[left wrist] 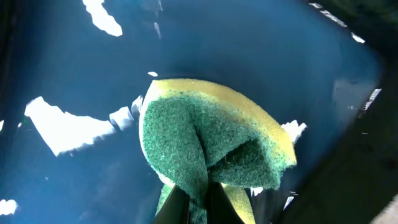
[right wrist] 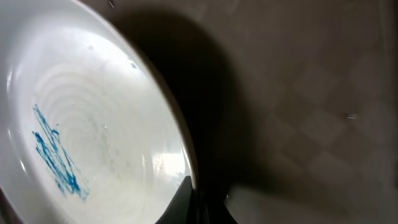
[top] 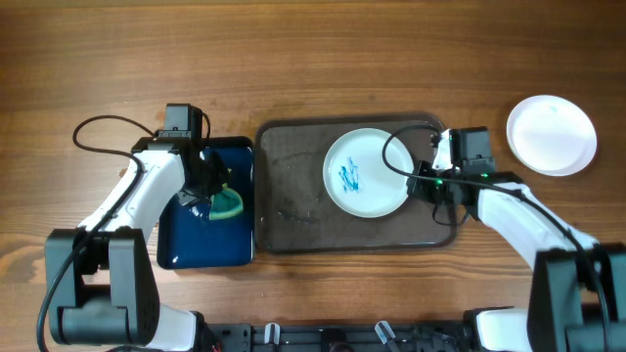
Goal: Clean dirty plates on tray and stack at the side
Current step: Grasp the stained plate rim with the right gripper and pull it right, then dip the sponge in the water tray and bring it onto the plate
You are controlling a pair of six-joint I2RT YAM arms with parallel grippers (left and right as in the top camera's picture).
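A white plate with blue scribble marks (top: 366, 172) lies on the dark grey-brown tray (top: 293, 186), right of the tray's middle. My right gripper (top: 419, 180) is shut on this plate's right rim; the wrist view shows the plate (right wrist: 87, 124) with the fingers (right wrist: 202, 199) pinching its edge. A clean white plate (top: 551, 135) lies on the table at the far right. My left gripper (top: 207, 188) is shut on a green and yellow sponge (top: 228, 203) over the blue tray (top: 205, 244); the sponge (left wrist: 211, 143) is folded between the fingers (left wrist: 198, 202).
The blue tray holding the sponge sits directly left of the big tray, their edges nearly touching. Wet streaks mark the big tray's left half (top: 291, 211). Black cables loop over both arms. Wooden table (top: 313, 59) surrounds everything.
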